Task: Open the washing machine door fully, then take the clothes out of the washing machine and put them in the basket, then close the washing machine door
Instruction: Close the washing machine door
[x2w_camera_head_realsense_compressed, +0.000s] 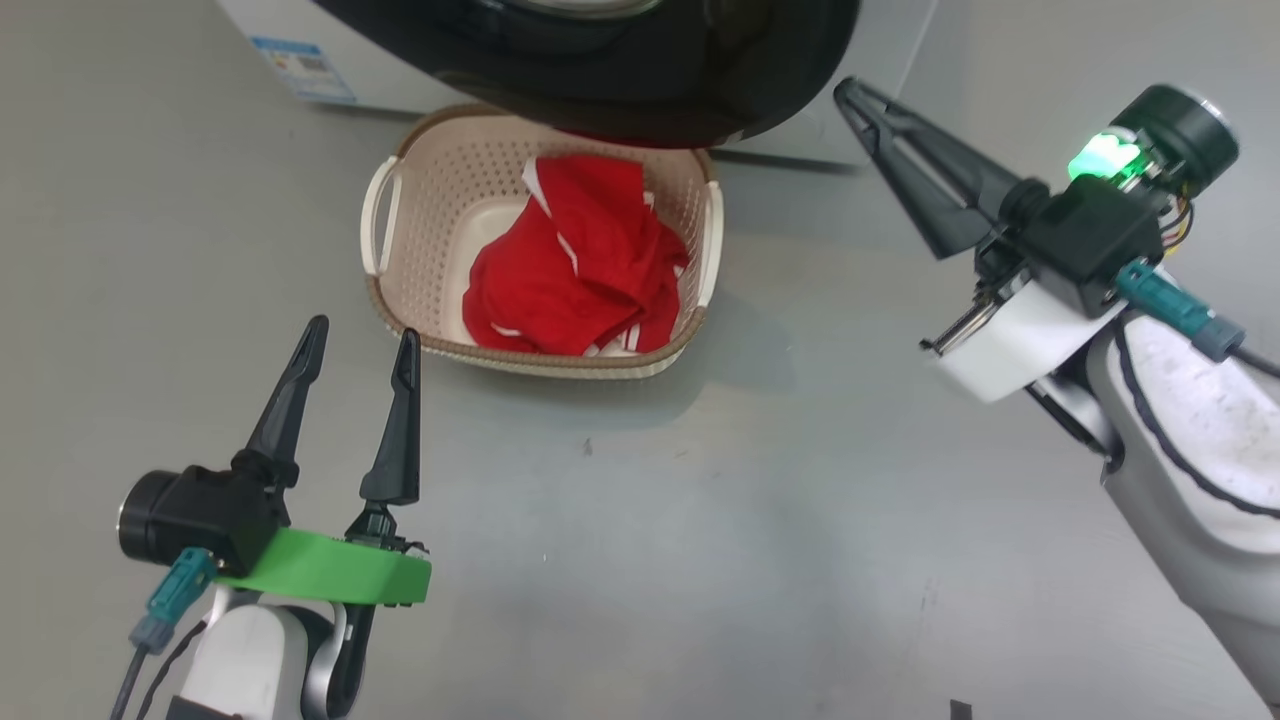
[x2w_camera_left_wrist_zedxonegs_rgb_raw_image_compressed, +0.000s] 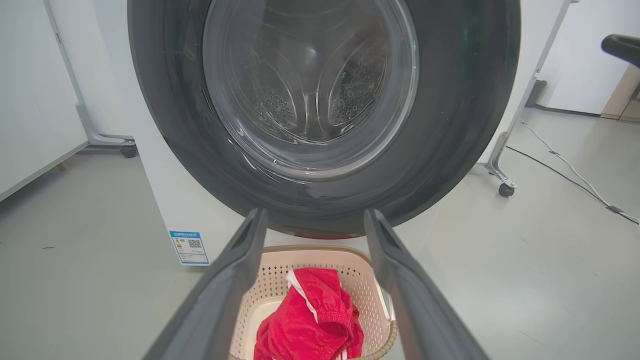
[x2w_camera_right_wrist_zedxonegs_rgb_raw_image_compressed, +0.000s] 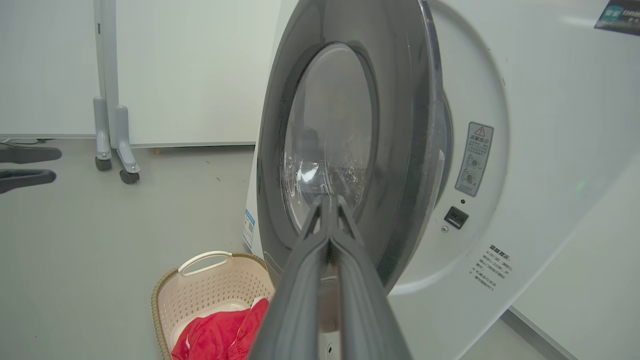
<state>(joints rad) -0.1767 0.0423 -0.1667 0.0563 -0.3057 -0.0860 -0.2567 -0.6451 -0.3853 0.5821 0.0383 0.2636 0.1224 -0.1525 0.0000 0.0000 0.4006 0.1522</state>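
The washing machine door (x2w_camera_left_wrist_zedxonegs_rgb_raw_image_compressed: 450, 125), black-rimmed with a clear glass centre, stands partly swung out from the white washing machine (x2w_camera_right_wrist_zedxonegs_rgb_raw_image_compressed: 525, 150). Below it on the floor, the cream basket (x2w_camera_head_realsense_compressed: 440, 220) holds the red clothes (x2w_camera_head_realsense_compressed: 580, 270). My left gripper (x2w_camera_head_realsense_compressed: 363, 332) is open and empty, just short of the basket's near left corner, pointing at the door (x2w_camera_head_realsense_compressed: 640, 90). My right gripper (x2w_camera_head_realsense_compressed: 848, 90) is shut on nothing. Its tip (x2w_camera_right_wrist_zedxonegs_rgb_raw_image_compressed: 327, 200) lies close before the door's (x2w_camera_right_wrist_zedxonegs_rgb_raw_image_compressed: 400, 150) outer face near the rim; contact is unclear. The drum's inside is seen only through the glass.
White partition panels on wheeled feet (x2w_camera_left_wrist_zedxonegs_rgb_raw_image_compressed: 502, 187) (x2w_camera_right_wrist_zedxonegs_rgb_raw_image_compressed: 122, 170) stand on both sides of the machine. A cable (x2w_camera_left_wrist_zedxonegs_rgb_raw_image_compressed: 575, 175) runs across the grey floor at the right. A blue label (x2w_camera_left_wrist_zedxonegs_rgb_raw_image_compressed: 189, 247) marks the machine's lower left corner.
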